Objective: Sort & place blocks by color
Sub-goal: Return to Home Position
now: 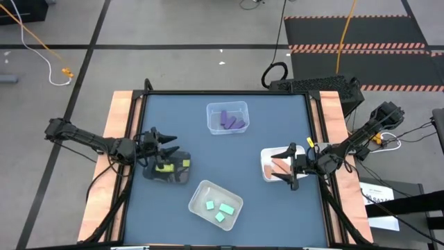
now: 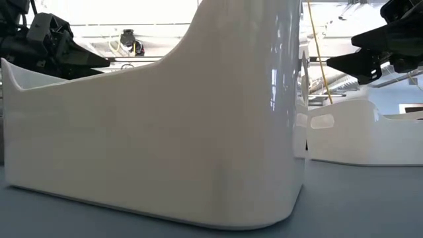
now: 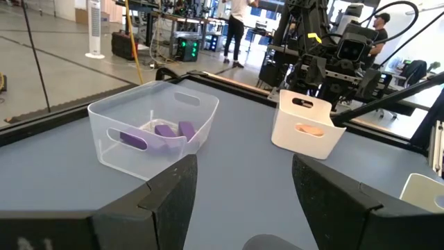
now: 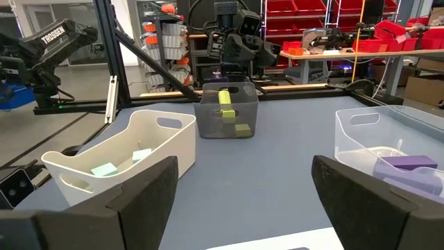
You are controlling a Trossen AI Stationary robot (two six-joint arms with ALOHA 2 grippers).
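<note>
left tool point(image 1: 165, 142): spread wide above the dark mesh bin point(image 1: 182, 175)
right tool point(image 1: 294, 167): wide too, over the white bin point(image 1: 266, 154) holding your orange blocks point(image 1: 279, 167)
purple blocks point(image 1: 231, 121): clear bin point(image 1: 211, 110), long axes toward the tabletop point(image 1: 208, 156) far edge
yellow-green blocks point(image 1: 165, 167): dark mesh bin, one bar upright
teal blocks point(image 1: 218, 208): flat in the near tray point(image 1: 201, 186)

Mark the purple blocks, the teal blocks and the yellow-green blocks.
purple blocks point(image 1: 229, 120): high view, top of the middle block.
teal blocks point(image 1: 226, 208): high view, top of one block.
yellow-green blocks point(image 1: 165, 167): high view, top of one block.
</note>
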